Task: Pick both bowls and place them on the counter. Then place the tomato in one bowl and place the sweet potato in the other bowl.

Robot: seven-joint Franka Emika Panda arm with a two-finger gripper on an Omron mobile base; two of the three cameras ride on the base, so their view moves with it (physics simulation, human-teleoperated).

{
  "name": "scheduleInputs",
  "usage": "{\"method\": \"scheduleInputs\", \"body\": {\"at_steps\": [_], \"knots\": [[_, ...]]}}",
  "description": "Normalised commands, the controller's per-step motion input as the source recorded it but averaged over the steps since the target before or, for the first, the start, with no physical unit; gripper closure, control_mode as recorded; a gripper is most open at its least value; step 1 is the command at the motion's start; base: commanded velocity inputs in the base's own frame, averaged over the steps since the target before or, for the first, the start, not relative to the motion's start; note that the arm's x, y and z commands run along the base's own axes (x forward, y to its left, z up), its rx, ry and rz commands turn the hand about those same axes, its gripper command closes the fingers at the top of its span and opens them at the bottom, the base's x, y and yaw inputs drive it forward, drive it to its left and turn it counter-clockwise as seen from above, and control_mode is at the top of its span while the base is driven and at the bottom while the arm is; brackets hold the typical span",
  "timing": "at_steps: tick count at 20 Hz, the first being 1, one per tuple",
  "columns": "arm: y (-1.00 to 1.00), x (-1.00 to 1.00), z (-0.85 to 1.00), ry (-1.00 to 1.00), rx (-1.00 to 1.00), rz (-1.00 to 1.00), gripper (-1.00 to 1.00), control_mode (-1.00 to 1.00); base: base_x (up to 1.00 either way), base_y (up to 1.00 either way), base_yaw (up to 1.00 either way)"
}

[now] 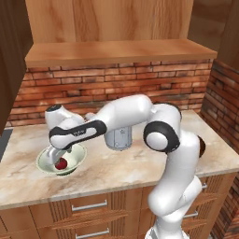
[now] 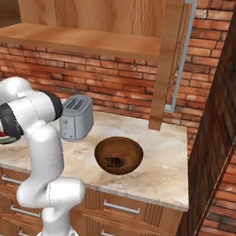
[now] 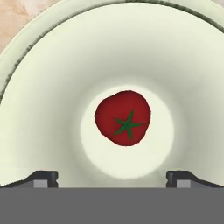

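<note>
The white, green-banded bowl [image 1: 43,164] stands on the counter [image 1: 126,168] at the left, with the red tomato [image 1: 61,164] lying at its bottom. My gripper [image 1: 60,157] hangs straight above it, open, fingers apart from the fruit. From the hand, the tomato [image 3: 123,118] lies in the middle of the pale bowl floor [image 3: 52,100], with my gripper [image 3: 113,178] open and nothing between the fingertips [image 3: 43,177]. Further right on the counter [image 2: 161,168] stands the dark brown bowl [image 2: 132,150], and the sweet potato [image 2: 114,162] is a small lump inside it.
A silver toaster [image 2: 76,118] stands between the two bowls by the brick wall [image 1: 116,81]. A wooden shelf [image 1: 116,51] and cabinets hang overhead. A side brick wall [image 2: 218,148] bounds the counter on the right. Drawers run below the front edge.
</note>
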Motion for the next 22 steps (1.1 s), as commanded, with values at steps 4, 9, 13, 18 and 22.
{"method": "scheduleInputs", "body": {"at_steps": [4, 9, 13, 18, 22], "knots": [[-0.46, -0.39, 0.36, -0.1, 0.05, 0.0, -1.0, -1.0, 0.0, 0.0, 0.0], [-0.53, -0.43, 0.39, -0.04, 0.09, 0.0, -1.0, -1.0, 0.0, 0.0, 0.0], [-0.54, -0.5, 0.34, 0.0, 0.12, -0.01, -1.0, -1.0, 0.0, 0.0, 0.0], [-0.53, -0.56, 0.28, -0.02, 0.13, -0.04, -1.0, -1.0, 0.0, 0.0, 0.0], [-0.46, -0.52, 0.32, 0.0, 0.06, -0.07, -1.0, -1.0, 0.0, 0.0, 0.0]]}}
